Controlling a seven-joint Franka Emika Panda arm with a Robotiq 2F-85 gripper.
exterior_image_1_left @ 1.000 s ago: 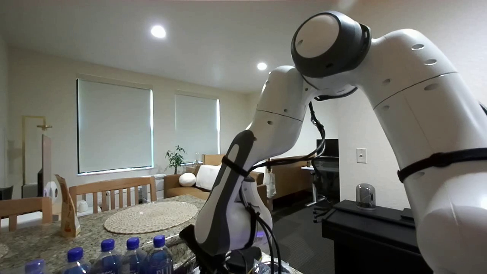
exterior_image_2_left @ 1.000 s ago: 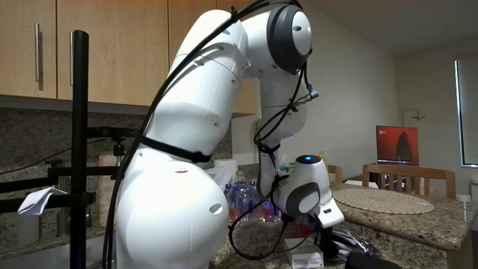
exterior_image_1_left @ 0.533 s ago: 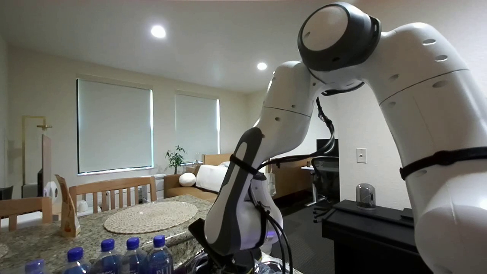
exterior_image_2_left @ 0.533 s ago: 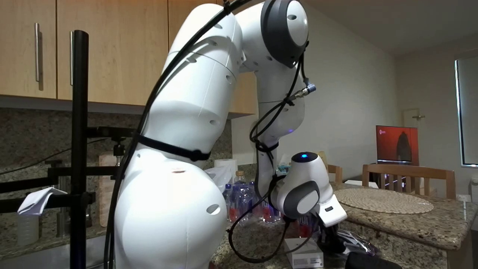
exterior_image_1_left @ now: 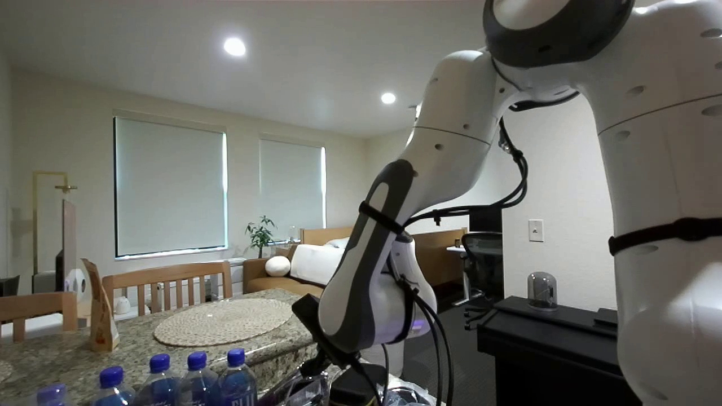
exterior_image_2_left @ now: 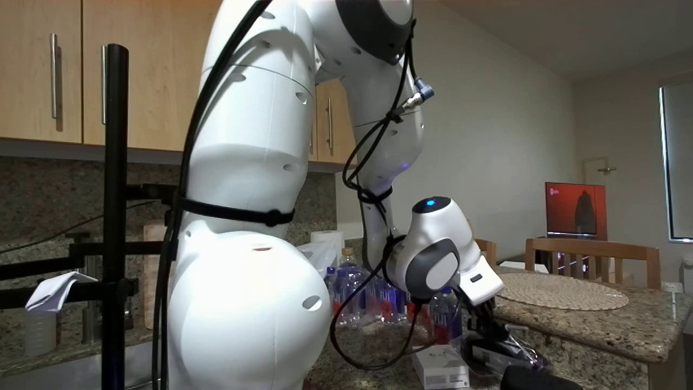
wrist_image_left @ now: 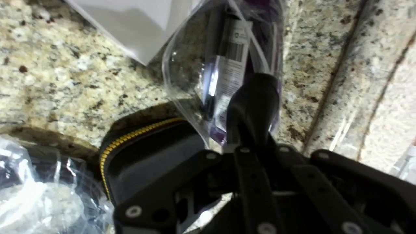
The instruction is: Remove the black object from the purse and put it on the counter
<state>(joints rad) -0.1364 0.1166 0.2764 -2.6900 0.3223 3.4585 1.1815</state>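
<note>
A clear plastic purse with purple edging (wrist_image_left: 217,133) lies on the speckled counter (wrist_image_left: 48,81) in the wrist view. Inside it is a dark item with a white barcode label (wrist_image_left: 232,61). In an exterior view the purse (exterior_image_2_left: 533,355) sits right under the gripper. My gripper (wrist_image_left: 255,97) hangs over the purse with its black fingertips together. A clear strip of the purse runs up to the tips; whether it is pinched, I cannot tell. The gripper shows in both exterior views (exterior_image_1_left: 313,366) (exterior_image_2_left: 501,333), pointing down at a tilt.
A black case with yellow zipper (wrist_image_left: 146,159) lies beside the purse. A crumpled clear bag (wrist_image_left: 48,195) is near it. A white box (exterior_image_2_left: 441,368) stands close by. Blue-capped bottles (exterior_image_1_left: 236,378) stand nearby. A raised ledge with a woven mat (exterior_image_2_left: 557,292) rises behind.
The arm has risen and drawn back. The gripper has lifted and tilted more, and more of the purse and its dark contents shows beneath it.
</note>
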